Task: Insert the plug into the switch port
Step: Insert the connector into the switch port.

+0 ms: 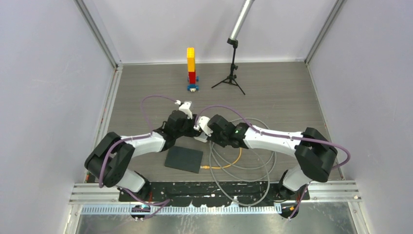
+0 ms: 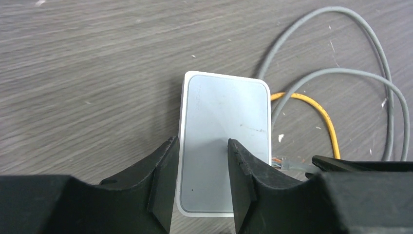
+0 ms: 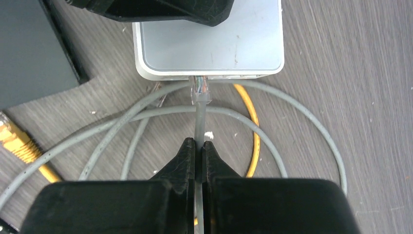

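Right gripper [image 3: 198, 146] pinches the grey cable [image 3: 198, 124] behind the plug [image 3: 200, 90], whose tip meets the port [image 3: 200, 77] in the white box [image 3: 209, 44]. Left gripper [image 2: 199, 165] holds the box between its jaws. Push straight and level.

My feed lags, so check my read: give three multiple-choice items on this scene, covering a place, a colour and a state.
1. Where is the clear plug? A at the white switch's side; B on the dark pad; C by the brick tower.
2. Colour of the cable in the right tool? A yellow; B grey; C purple.
3. Right tool's jaws? A wide open; B shut on the cable; C shut on nothing.
Answers: A, its tip meets the switch's edge; B, grey runs through its grip; B, they pinch it.
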Controlling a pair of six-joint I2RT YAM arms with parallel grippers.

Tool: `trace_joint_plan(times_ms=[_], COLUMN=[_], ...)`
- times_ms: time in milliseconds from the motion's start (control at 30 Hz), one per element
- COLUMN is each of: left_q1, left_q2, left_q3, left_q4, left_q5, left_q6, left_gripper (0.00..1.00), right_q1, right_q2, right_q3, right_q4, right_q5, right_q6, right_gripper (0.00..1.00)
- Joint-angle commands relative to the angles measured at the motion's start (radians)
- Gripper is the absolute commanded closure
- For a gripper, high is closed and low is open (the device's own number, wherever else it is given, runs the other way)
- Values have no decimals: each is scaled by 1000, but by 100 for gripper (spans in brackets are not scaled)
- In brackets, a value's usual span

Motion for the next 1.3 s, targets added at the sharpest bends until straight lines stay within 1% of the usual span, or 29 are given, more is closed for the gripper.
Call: trace_joint_plan(times_ms=[0,167,567,833,1267], left_q1=[-66,-85,-92,-92,-92], left_q2=[40,88,90,95,90], left_q3=[43,41,39,37,40], left_q4=[45,66,72,60,48], left_q5=[147,166,165,160,149], left_q6=[-19,-19,-19,-13,-6], left_gripper=[59,59,59,59,59], right_q1=[32,36,39,44,48], right_q2=[-112,-140,-48,-39,-20], right_q3=[-16,-87,-60,-115,-147], right_q4=[161,193,118,175,201], right_q5=[19,31,36,50,53], right_q6=[49,67,118,154,183], right_gripper=[99,99,100,99,100])
